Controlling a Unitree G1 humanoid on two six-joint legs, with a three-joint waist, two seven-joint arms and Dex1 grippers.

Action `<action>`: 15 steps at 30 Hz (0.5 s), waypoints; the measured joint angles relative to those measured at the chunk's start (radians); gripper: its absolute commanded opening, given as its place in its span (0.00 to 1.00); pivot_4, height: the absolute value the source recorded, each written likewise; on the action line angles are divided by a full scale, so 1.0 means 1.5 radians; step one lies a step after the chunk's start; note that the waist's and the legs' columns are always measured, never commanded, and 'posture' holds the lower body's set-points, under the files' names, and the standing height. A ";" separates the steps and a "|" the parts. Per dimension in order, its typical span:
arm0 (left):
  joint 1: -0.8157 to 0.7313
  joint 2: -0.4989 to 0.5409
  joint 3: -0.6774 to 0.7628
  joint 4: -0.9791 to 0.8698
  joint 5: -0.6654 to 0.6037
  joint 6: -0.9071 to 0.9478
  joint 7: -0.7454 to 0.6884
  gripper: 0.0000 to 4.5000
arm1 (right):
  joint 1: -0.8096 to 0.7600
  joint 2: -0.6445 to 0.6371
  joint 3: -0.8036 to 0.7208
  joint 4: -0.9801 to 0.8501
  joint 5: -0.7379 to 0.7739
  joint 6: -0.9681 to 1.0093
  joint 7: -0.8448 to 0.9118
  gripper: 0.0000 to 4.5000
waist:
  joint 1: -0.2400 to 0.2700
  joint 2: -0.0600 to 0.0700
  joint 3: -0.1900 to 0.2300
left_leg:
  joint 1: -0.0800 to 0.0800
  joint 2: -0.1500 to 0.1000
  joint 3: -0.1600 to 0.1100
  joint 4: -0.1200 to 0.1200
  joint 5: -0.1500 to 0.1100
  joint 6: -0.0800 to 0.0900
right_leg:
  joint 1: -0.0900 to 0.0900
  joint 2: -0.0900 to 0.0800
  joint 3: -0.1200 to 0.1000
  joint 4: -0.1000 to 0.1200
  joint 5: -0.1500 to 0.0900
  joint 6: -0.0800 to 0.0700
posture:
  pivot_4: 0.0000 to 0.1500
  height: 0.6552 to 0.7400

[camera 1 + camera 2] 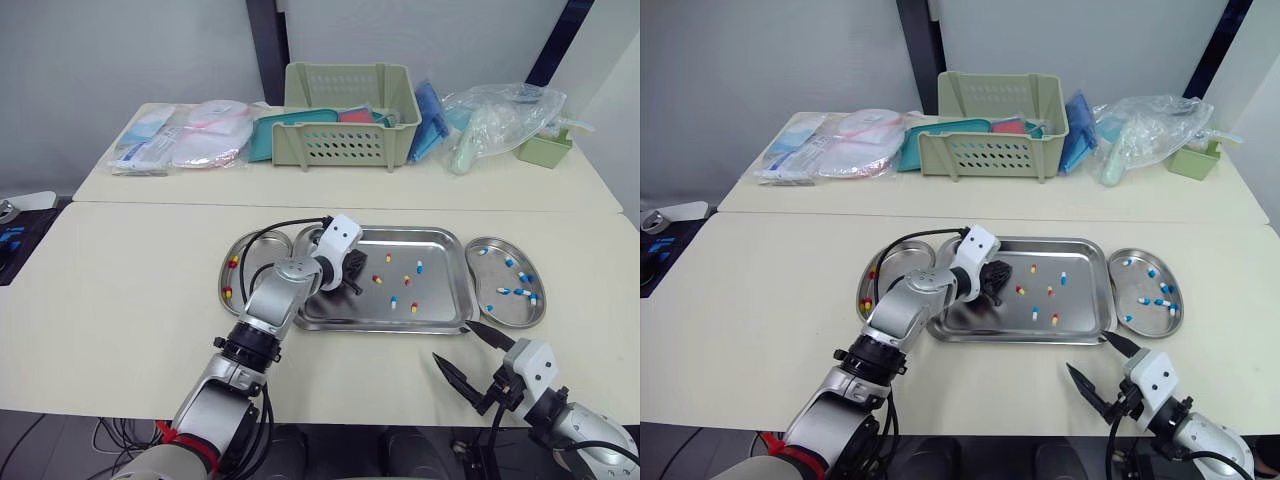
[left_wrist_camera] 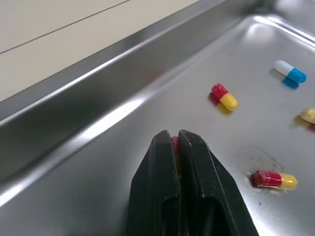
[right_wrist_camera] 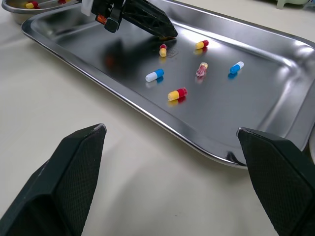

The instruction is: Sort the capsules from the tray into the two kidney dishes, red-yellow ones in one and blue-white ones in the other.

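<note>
Nearest me, the right claw hangs wide open over the table, just off the front right corner of the tray, holding nothing. Knocking the rim from there would scatter what's left.

In the tray, the left claw is pinched shut on a red-yellow capsule, tips down at the steel near the left end. The hold looks thin: only a sliver of red shows between the fingers. I'd guess it could squirt out on the lift, or drop short of the rim and roll. A harder squeeze might crush it.

Six loose capsules lie in the tray, four red-yellow and two blue-white. The left dish, right beside the tray, holds a few red-yellow ones. The right dish, on the other side, holds several blue-white.

Beyond, a basket sits on the far table
</note>
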 measured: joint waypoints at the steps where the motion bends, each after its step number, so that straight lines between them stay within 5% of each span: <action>1: 0.009 0.013 0.000 -0.030 -0.006 0.014 -0.012 0.01 | 0.000 -0.002 0.000 -0.001 -0.001 0.000 0.000 1.00 | -0.001 0.000 0.000 | 0.000 0.000 0.000 0.000 0.000 0.000 | 0.000 0.000 0.000 0.000 0.000 0.000 | 1.00 1.00; 8: 0.043 0.129 0.090 -0.271 -0.070 0.135 -0.048 0.01 | -0.006 -0.021 0.003 -0.002 -0.008 -0.020 0.013 1.00 | -0.001 0.001 0.000 | 0.000 0.000 0.000 0.000 0.000 0.000 | 0.000 0.000 0.000 0.000 0.000 0.000 | 1.00 1.00; 15: 0.125 0.262 0.208 -0.365 -0.112 0.220 -0.051 0.01 | -0.080 -0.096 0.021 0.000 0.025 -0.031 0.104 1.00 | -0.001 0.001 0.000 | 0.000 0.000 0.000 0.000 0.000 0.000 | 0.000 0.000 0.000 0.000 0.000 0.000 | 1.00 1.00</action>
